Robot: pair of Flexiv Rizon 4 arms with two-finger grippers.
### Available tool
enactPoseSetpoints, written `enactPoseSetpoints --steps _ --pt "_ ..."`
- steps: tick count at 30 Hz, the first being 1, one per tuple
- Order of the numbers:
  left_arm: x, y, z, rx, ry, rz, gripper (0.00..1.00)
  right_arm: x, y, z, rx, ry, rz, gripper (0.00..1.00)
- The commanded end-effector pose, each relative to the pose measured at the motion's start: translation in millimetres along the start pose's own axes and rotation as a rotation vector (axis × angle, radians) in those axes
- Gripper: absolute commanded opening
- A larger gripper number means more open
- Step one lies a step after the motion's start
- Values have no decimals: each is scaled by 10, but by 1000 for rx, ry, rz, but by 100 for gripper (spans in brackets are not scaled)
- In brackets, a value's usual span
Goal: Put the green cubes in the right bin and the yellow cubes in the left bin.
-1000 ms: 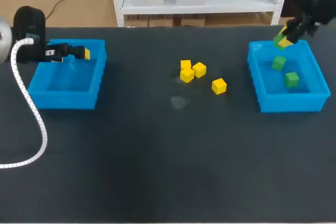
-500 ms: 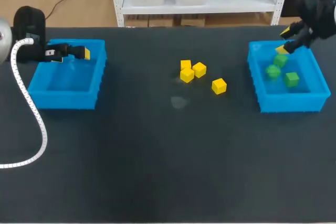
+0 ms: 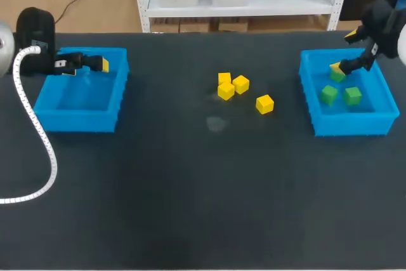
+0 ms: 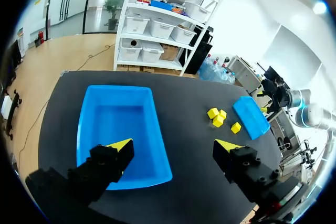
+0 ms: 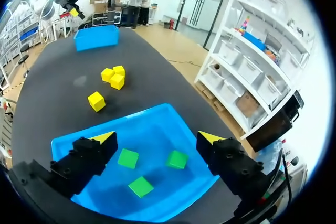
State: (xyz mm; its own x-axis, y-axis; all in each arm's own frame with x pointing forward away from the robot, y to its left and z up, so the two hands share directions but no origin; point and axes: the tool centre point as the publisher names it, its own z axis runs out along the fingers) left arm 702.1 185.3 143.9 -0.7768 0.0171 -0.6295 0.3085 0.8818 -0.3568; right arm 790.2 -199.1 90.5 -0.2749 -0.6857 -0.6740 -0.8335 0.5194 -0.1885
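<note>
Where yellow cubes [image 3: 240,84] lie: mid-frame, seemingly nearer the right gripper [image 5: 156,137].
Right gripper: spread, empty, above right bin [image 3: 352,125].
Left gripper [image 4: 173,145]: spread, empty, above left bin [image 3: 76,122].

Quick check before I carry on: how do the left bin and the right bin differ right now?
The left bin shows no cubes inside; the right bin holds three green cubes. The loose yellow cubes lie nearer the right bin than the left bin. Shared: both are blue and open-topped, and each has an open gripper above it, the left gripper and the right gripper.
</note>
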Motion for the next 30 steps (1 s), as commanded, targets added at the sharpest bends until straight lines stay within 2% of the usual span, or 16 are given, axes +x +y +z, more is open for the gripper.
enactPoseSetpoints --steps 1,7,9,11,13,14,16,20,24,30 --pt "8 7 1 4 -4 0 100 -2 18 -12 7 4 1 100" --pt "8 7 1 4 -4 0 100 -2 18 -12 7 4 1 100" --pt "-118 -71 -34 -54 27 104 100 -2 18 -12 7 4 1 100" --pt "-256 -220 -17 -79 93 220 100 -2 18 -12 7 4 1 100" --pt "-345 -335 14 -70 113 267 100 -2 18 -12 7 4 1 100" --pt "-404 -452 62 -69 137 308 100 -2 18 -12 7 4 1 100" --pt "-468 -621 186 -67 196 332 100 -2 18 -12 7 4 1 100" --pt "-477 -999 546 -169 366 481 100 -2 18 -12 7 4 1 100" --pt "-414 -1251 833 -134 456 463 100 -2 18 -12 7 4 1 100" --pt "-304 -1500 1179 -111 529 459 100 -2 18 -12 7 4 1 100"
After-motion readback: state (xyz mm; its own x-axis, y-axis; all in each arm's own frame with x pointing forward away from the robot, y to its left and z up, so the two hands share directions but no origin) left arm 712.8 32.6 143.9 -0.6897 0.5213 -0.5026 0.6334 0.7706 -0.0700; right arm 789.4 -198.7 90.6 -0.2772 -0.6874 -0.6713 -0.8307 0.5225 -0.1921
